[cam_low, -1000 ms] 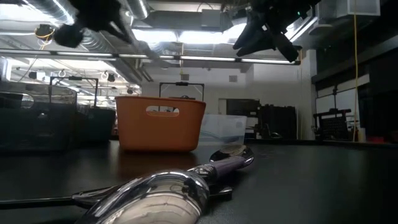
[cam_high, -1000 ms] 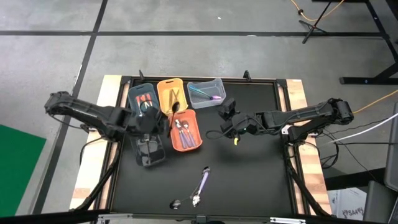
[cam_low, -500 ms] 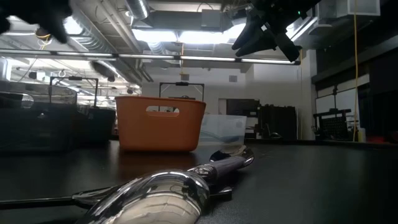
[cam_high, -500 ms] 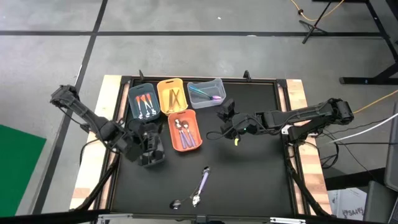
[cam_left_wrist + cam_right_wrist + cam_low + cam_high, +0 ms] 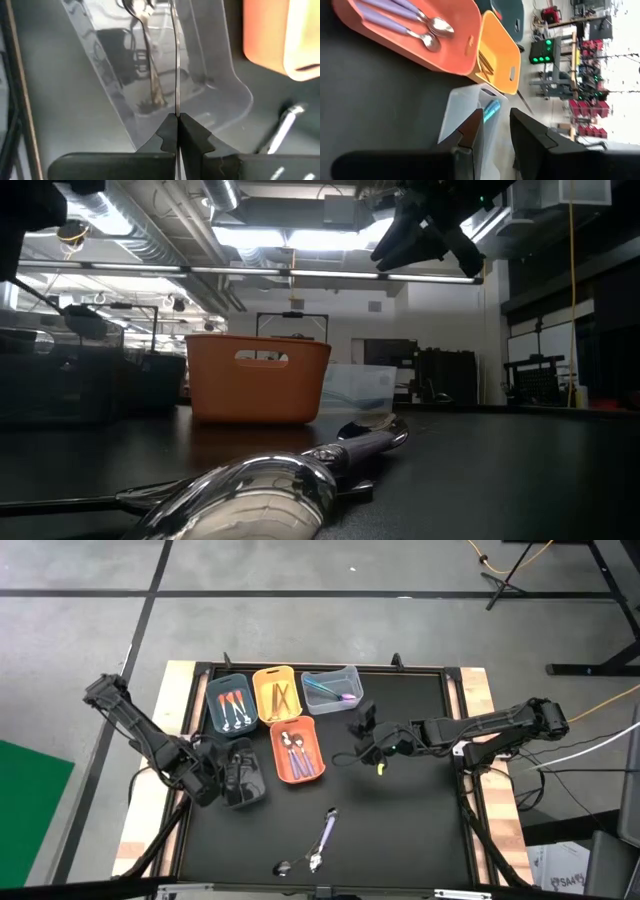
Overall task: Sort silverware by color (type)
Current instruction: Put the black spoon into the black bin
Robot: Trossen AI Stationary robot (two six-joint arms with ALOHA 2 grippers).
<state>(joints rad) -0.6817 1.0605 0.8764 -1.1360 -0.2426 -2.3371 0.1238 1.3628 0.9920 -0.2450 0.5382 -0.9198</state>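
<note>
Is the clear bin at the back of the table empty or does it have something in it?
Not empty: the clear bin holds a teal piece and a purple one.

The bins [image 5: 280,705] crowd the table's [image 5: 410,830] far left part, and the left gripper [image 5: 222,780] hangs over the smoky bin [image 5: 243,778] near the left edge. The right gripper [image 5: 362,730] occupies the centre. A few pieces of cutlery, one purple-handled, lie in the otherwise open near half.
</note>
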